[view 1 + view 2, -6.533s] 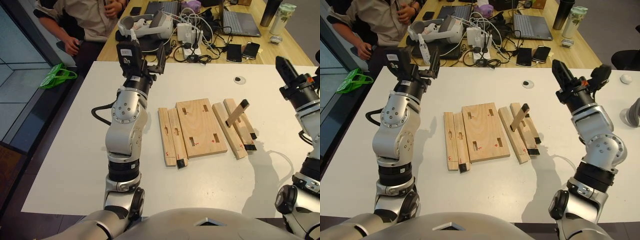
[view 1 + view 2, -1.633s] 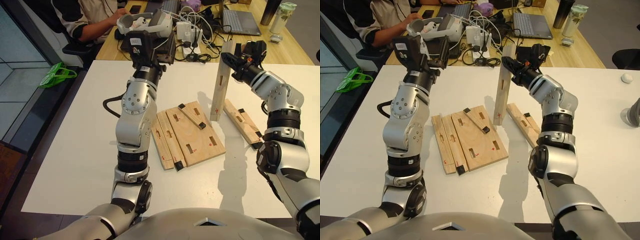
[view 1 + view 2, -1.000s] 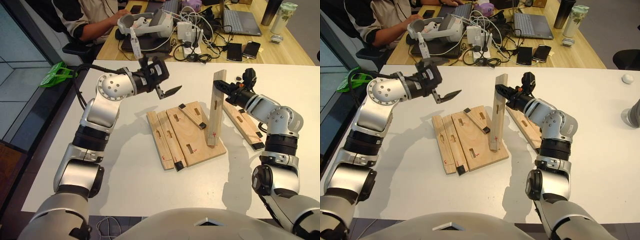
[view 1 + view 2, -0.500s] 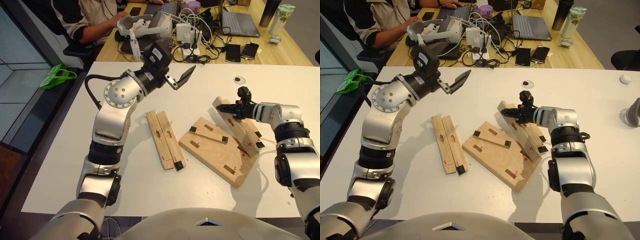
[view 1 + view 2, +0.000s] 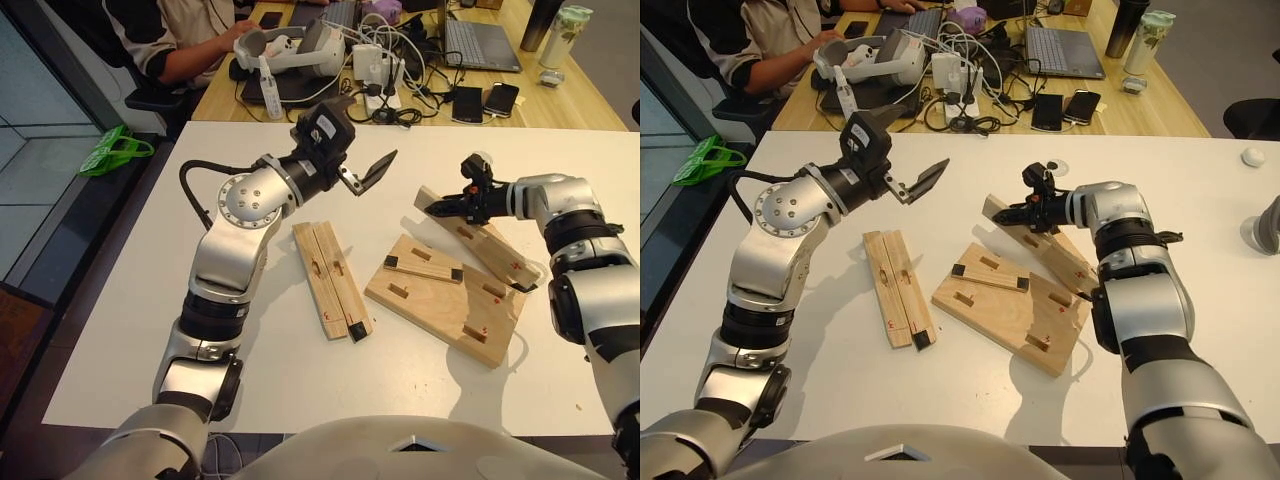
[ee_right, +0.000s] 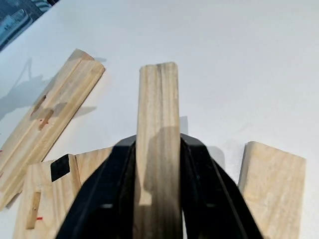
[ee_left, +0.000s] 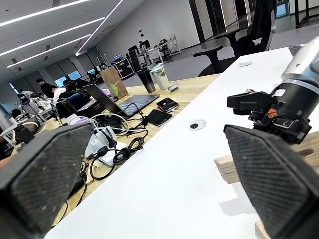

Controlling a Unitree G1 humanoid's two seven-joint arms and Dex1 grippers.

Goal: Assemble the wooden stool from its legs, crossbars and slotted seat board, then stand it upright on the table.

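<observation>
**Leg (image 5: 485,245) swung low beside the seat board (image 5: 440,315), right gripper (image 5: 455,203) clamped on it**

Half a second back the leg crossed the seat board's right corner. Now its near end has swung right, clear of that board, and the right gripper has drawn a little farther off. A second back the same leg stood upright on the board.

From the two eye views we see the right gripper clenched on the far end of the leg, which slants over the right part of the worktop (image 5: 120,320) with that end lifted. We cannot tell what the near end rests on. The slotted seat board lies flat just left of it, turned askew, with a black-tipped crossbar (image 5: 423,270) lying on its far part. Two more legs (image 5: 328,275) lie side by side to the left, apart from the seat board. The left gripper (image 7: 159,128) hovers above the worktop on the far side of those two legs, released and holding nothing.

From the left wrist view we see its own pads (image 7: 45,179) spread wide, with white worktop between them. Beyond them are the right gripper and the leg's lifted end. A small round cap (image 7: 197,124) sits farther off.

From the right wrist view we see black fingers (image 6: 117,189) pressing both sides of the leg. Another leg (image 6: 274,169) lies just beside it. On the other side are the seat board's corner with the crossbar's black tip, and beyond that the pair of legs.
</observation>
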